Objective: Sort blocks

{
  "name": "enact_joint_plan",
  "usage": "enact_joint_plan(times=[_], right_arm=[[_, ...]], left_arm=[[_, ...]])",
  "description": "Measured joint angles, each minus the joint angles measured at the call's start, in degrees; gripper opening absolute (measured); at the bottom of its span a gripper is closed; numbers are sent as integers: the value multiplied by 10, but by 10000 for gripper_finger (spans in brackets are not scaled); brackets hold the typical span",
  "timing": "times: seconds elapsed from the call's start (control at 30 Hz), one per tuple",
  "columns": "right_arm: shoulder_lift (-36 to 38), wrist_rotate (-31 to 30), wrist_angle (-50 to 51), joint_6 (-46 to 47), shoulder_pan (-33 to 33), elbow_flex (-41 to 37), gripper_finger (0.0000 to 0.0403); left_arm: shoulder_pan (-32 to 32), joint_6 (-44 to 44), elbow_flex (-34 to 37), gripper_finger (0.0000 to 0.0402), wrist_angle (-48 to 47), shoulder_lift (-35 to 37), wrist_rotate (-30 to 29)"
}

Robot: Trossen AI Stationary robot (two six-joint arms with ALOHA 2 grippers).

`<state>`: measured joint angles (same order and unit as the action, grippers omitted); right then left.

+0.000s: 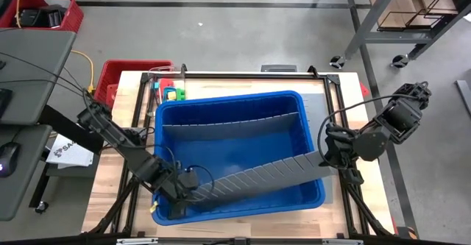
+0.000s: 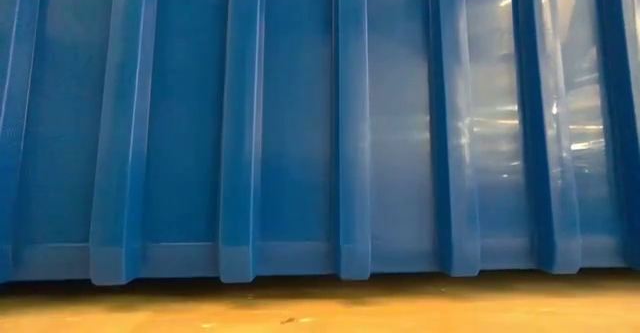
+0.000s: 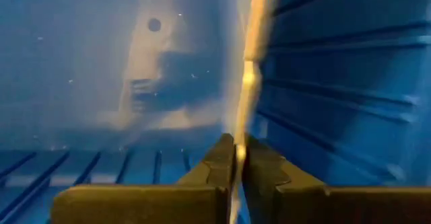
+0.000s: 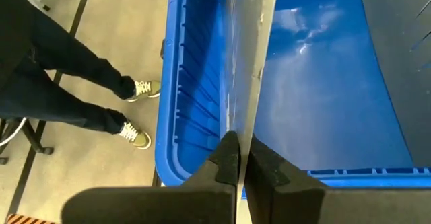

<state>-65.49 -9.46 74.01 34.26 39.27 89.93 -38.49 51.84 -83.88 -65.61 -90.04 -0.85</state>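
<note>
You see the large blue plastic bin sitting on the pale wooden table, with two thin grey ribbed divider panels inside it. The upper divider panel stands straight across the bin, from its left wall to its right wall. The slanted divider panel runs diagonally from the bin's lower left corner up to its right rim, and both arms have hold of it. Your left gripper is down inside the bin's lower left corner; in the left wrist view its dark fingers are pinched together on the panel's thin edge. Your right gripper sits at the bin's right rim, and in the right wrist view its fingers are likewise clamped on the other end of that same panel. The small coloured toy blocks, red, green and yellow among them, lie in a cluster on the table just outside the bin's upper left corner, well apart from both grippers. The low view shows only the bin's ribbed outer wall. Beyond the bin, the right wrist view catches a person's dark-trousered legs and sneakers on the floor.
</note>
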Motion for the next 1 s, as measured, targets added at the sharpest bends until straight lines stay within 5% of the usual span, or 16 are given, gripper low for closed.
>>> enact_joint_plan(times=[0.4, 0.87, 1.0], right_arm=[[-1, -17, 1, -7, 0, 1, 0], [-5, -21, -5, 2, 0, 0, 0], [-6, -23, -10, 2, 0, 0, 0]], left_arm=[[30, -104, -154, 3, -236, 101, -97], [27, -168, -195, 1, -205, 106, 6], [16, -179, -195, 1, -229, 98, -14]])
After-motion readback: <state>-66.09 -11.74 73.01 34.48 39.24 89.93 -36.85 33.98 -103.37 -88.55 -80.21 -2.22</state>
